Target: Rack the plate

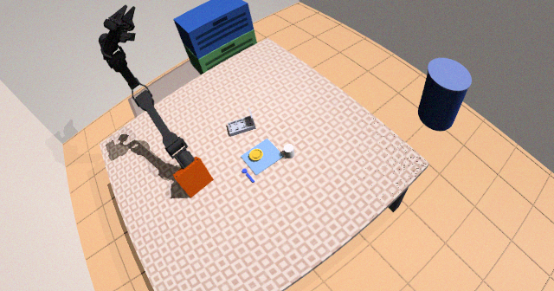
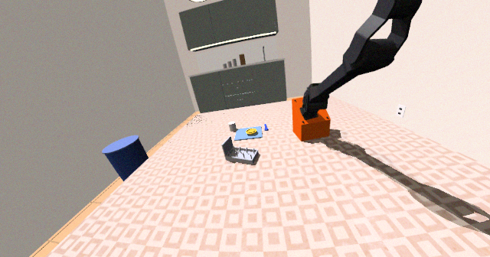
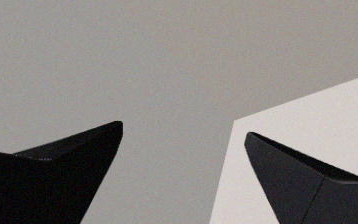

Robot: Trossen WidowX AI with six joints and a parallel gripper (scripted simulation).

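On patterned table — grey walls beyond

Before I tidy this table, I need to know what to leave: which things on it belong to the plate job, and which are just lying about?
For the job:
- yellow plate
- dish rack

Just lying about:
- blue spoon
- white mug
- light-blue mat under the plate
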